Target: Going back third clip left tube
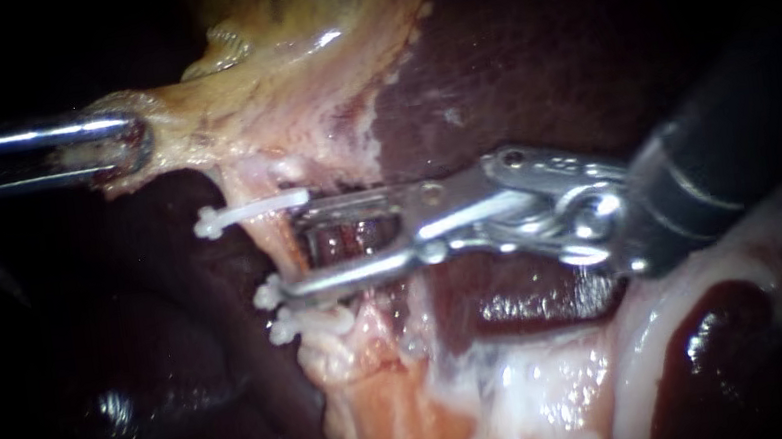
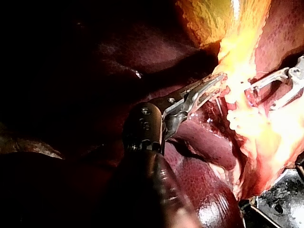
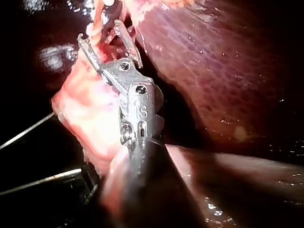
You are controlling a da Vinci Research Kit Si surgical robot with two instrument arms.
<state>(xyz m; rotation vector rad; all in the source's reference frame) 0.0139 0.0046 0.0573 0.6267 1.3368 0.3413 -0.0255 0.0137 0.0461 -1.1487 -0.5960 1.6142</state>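
Right instrument [image 1: 292, 251] gapes open and empty at the tube [image 1: 264, 238], between upper clip [image 1: 249, 211] and two lower clips [image 1: 283, 331], left instrument [image 1: 127, 145] clamped on gallbladder [image 1: 284, 22] tissue; best to back straight out along the shaft, wide open, without snagging any clip.

Endoscope view: light is concentrated centrally, while the left side and corners are near black. Specular glare sits on the right instrument [image 1: 294, 250] and the wet liver [image 1: 530, 50]. Left wrist view: the gallbladder [image 2: 223, 28] edge is blown out and its surroundings are in deep shadow.
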